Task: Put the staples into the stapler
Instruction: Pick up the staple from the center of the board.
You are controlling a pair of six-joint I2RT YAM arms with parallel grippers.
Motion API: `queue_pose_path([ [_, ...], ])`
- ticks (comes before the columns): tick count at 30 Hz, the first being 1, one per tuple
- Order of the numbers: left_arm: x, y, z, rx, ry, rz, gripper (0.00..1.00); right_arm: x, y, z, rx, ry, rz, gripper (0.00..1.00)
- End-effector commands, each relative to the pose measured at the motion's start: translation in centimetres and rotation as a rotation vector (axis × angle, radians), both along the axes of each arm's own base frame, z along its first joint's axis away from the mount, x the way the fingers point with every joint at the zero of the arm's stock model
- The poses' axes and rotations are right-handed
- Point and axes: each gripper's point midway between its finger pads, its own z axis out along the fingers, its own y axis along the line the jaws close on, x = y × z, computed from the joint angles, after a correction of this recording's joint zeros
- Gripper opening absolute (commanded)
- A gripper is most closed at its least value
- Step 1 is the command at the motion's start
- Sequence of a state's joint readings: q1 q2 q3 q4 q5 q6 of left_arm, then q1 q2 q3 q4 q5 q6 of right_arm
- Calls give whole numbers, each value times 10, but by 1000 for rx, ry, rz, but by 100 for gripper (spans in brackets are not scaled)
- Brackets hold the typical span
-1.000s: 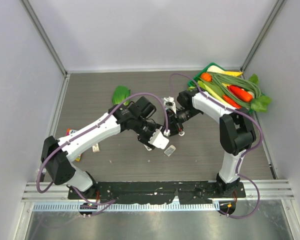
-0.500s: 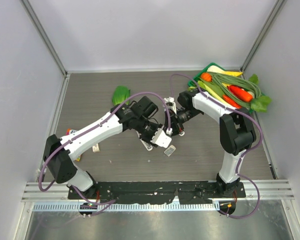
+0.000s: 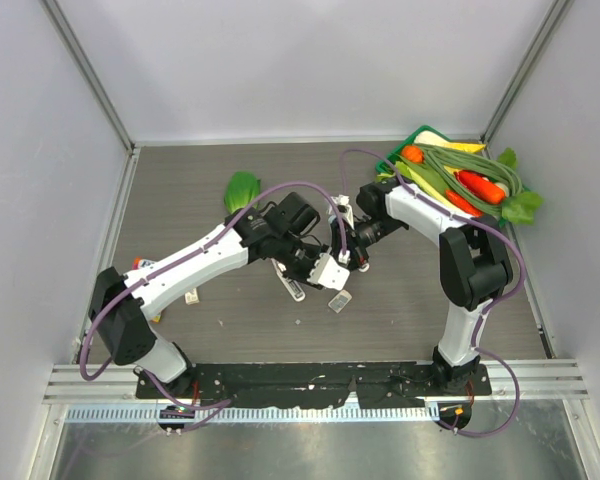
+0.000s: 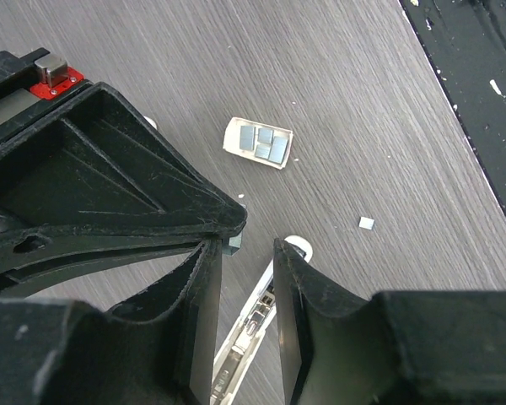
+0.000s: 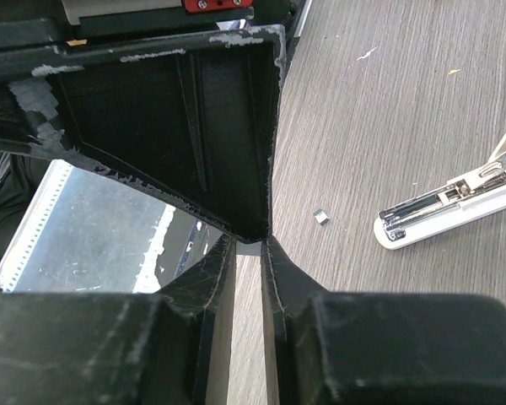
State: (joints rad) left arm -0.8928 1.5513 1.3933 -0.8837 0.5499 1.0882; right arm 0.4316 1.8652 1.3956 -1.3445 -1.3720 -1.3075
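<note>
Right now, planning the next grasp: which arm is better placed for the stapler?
Left: the stapler shows between the left gripper's open fingers, but off to one side of the right gripper.

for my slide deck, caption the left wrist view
Left fingers frame the open stapler, with the opened staple box on the table beyond.

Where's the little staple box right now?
In the top view, the staple box lies mid-table, just right of the stapler.
</note>
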Motion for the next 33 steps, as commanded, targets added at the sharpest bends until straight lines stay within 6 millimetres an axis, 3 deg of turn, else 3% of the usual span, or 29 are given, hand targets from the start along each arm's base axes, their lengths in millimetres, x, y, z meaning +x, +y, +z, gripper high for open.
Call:
queue_pose_path([
  [1, 5, -20, 13, -66, -9, 17, 34, -20, -3, 37, 36, 91, -16, 20],
  [9, 11, -23, 10, -75, -20, 79, 34, -21, -4, 41, 42, 85, -19, 20],
  [14, 12, -23, 9, -77, -27, 93, 27, -20, -4, 42, 47, 80, -25, 20],
  [15, 11, -24, 9, -78, -27, 95, 19, -20, -4, 43, 47, 83, -27, 20],
  [22, 11, -26, 10, -74, -33, 103, 11, -18, -4, 46, 54, 81, -37, 20],
  [25, 12, -25, 8, -69, -32, 108, 1, -17, -4, 47, 55, 84, -40, 20],
  [33, 8, -25, 6, -61, -30, 106, 0, -4, -10, 54, 75, 83, -84, 31],
])
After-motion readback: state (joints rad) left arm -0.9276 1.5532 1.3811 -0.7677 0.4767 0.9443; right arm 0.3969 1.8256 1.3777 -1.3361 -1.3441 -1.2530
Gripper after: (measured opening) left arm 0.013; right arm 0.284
